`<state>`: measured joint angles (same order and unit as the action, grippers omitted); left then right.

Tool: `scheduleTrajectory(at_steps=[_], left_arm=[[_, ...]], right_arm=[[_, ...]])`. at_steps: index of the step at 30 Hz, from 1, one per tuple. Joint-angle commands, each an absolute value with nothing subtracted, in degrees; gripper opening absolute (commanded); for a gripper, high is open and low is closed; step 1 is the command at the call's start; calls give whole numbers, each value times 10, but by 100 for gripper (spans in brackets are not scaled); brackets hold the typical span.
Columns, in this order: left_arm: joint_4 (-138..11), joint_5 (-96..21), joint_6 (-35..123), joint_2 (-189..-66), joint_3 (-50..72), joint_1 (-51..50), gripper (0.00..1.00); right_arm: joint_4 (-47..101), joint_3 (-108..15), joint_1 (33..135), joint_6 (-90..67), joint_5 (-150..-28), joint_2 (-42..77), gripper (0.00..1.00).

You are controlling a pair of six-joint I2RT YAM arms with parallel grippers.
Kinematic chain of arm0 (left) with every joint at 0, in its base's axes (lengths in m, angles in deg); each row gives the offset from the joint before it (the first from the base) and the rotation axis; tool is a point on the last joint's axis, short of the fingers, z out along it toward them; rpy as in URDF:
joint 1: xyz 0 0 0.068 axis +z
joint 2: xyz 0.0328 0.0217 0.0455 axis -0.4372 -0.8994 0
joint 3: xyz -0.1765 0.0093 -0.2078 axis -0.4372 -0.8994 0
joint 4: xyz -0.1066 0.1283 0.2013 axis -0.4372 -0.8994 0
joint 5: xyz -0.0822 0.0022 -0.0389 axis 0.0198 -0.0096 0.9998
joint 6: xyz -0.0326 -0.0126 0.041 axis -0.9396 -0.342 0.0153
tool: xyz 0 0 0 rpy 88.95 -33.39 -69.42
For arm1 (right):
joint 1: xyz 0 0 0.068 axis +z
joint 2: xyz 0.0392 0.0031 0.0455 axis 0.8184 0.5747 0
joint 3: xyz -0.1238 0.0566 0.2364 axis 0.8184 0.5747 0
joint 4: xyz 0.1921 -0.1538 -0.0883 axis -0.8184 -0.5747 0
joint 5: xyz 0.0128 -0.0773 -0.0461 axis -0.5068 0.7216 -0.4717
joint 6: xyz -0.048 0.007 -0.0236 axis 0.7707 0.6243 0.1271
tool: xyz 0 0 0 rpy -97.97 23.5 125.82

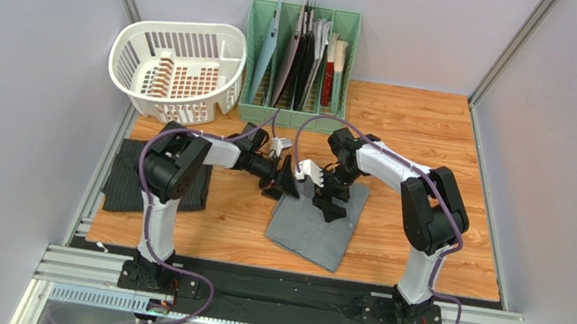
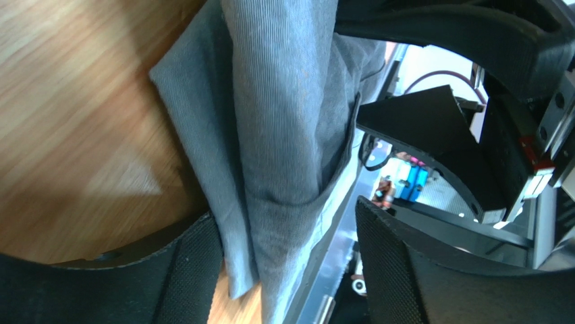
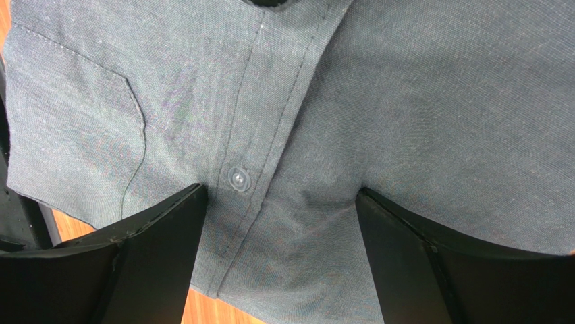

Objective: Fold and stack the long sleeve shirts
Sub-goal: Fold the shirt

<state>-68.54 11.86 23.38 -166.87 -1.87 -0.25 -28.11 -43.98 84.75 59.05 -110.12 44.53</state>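
The folded grey cloth shirt [image 1: 316,233] is soft and limp; we pinch its thick far-left edge. The left gripper [image 2: 283,226] fingers stand wide around it, the right gripper [image 3: 281,196] fingers wide above.

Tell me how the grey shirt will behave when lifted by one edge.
Likely floppy: the grey shirt drapes in soft folds inside the left gripper. Probably light: thin woven cloth. Pushed, it may bunch rather than slide: it creases near the button.
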Motion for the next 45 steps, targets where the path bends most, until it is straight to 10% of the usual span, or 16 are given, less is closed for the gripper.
scheduleTrajectory(at_steps=[1,8,16,34,45], left_arm=[[-658,54,232,-1708,-17,-7,71],[-643,25,240,-1707,14,-10,52],[-822,-35,363,-1680,81,-11,0],[-1294,-566,743,-1469,416,-103,0],[-1180,-677,652,-1589,247,-281,0]], right_arm=[[-296,-442,854,593,-1102,471,88],[-280,-446,855,538,-1113,475,88],[-292,-465,815,378,-1111,452,91],[-379,-404,426,214,-1367,311,100],[-410,-386,380,227,-1364,268,100]])
